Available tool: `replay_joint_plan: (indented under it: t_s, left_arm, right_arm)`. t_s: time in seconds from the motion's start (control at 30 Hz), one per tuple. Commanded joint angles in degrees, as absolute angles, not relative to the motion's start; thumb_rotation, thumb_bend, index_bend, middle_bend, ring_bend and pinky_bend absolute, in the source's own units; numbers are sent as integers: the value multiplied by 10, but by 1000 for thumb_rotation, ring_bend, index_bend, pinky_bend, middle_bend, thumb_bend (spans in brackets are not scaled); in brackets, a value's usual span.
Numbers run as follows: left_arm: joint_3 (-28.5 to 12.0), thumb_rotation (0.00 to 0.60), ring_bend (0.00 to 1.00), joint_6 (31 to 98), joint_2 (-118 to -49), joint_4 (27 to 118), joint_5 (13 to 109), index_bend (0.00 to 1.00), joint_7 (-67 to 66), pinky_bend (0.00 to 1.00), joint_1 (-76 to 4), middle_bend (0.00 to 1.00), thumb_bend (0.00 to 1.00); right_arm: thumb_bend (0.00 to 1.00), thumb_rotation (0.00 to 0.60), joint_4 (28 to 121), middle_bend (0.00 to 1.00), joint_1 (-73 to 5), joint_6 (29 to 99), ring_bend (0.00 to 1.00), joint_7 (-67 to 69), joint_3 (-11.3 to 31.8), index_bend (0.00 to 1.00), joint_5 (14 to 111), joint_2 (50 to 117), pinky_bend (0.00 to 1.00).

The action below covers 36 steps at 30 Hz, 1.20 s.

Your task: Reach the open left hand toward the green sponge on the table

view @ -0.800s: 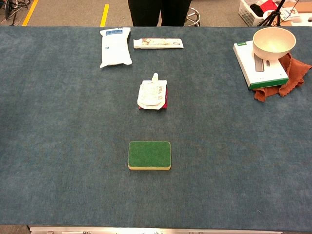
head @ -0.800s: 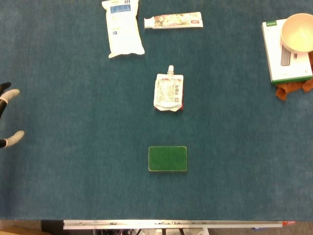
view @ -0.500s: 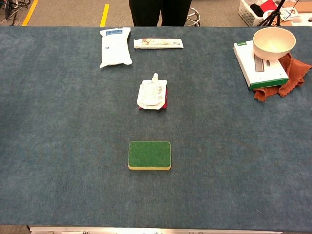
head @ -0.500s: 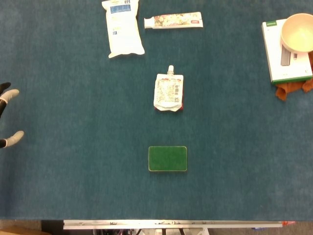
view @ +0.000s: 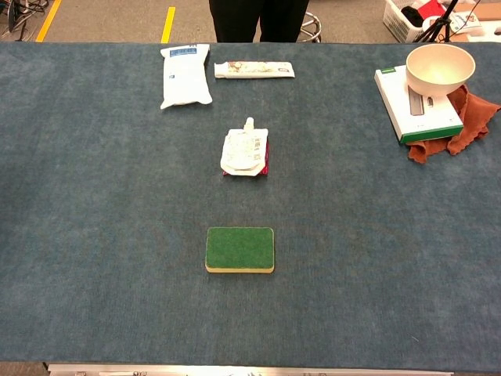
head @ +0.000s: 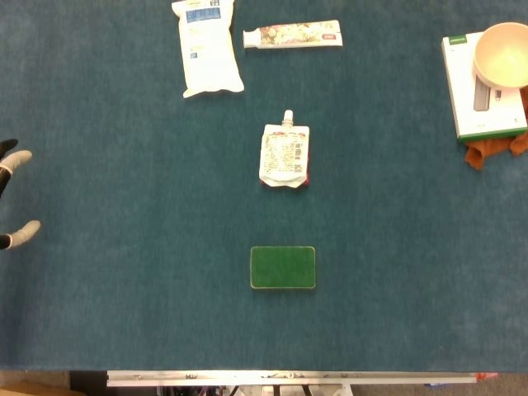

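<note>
Done: nothing; left hand (head: 10,194) seen only at the worktop (head: 124,289) edge, fingers (head: 25,231) apart, empty.
Left: whole reach to sponge (head: 283,267), well apart.

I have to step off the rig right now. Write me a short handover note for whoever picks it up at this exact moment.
Left hand: only its fingers show at the left edge of the head view, spread, holding nothing.
Right hand: in neither view.
Green sponge: flat on the table, near the front edge, centre, untouched. A white spout pouch lies just behind it.
Done: nothing visible; the hand is far from the sponge.
Left: carry the open left hand across to the sponge.
</note>
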State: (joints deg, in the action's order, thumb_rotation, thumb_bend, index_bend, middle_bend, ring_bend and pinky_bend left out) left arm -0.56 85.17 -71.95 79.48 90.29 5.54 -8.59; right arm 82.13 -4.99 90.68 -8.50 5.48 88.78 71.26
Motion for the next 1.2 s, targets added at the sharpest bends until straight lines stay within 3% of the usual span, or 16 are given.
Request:
replay_joint_plan:
  t_s: [0.03, 1.2]
  left_arm:
    - [-6, 600, 169, 851, -719, 795, 903, 210, 56, 173, -86, 157, 0]
    - [-2, 600, 169, 847, -725, 789, 906, 210, 53, 178, -87, 156, 0]
  right_arm:
    - [46, 600, 822, 301, -50, 906, 320, -85, 55, 559, 887, 712, 488]
    - [46, 600, 827, 301, -52, 896, 320, -85, 53, 558, 882, 710, 488]
